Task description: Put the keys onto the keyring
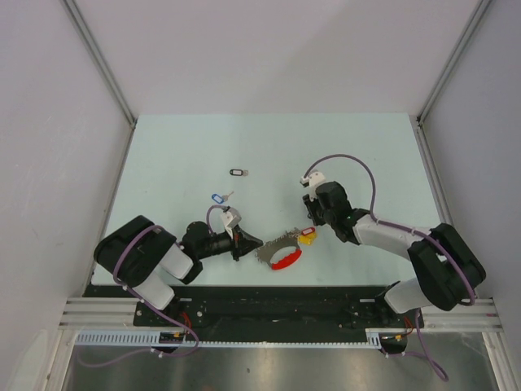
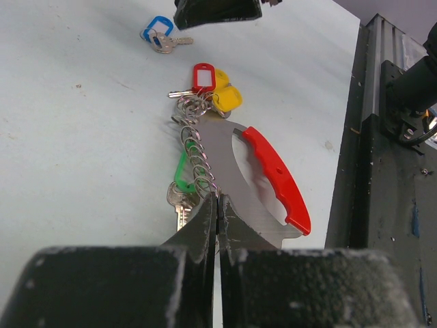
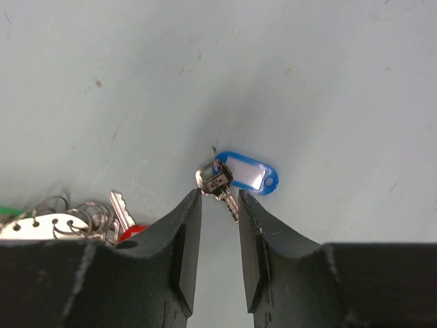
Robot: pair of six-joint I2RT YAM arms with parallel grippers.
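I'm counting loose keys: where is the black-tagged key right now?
In the top view the black-tagged key lies alone on the table, left of centre, just beyond the blue-tagged key.

The keyring (image 2: 229,167), a grey plate with red curved band, wire coil and keys tagged red, yellow, green, is laid on the tabletop (image 1: 179,147). A blue-tagged key (image 3: 242,174) is seen flat nearby; a black-tagged key (image 1: 238,172), farther off.

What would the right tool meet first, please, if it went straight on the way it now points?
Most likely the blue-tagged key: its blade lies just ahead, in line with the gap of the open right tool. How far off it lies is hard to judge.
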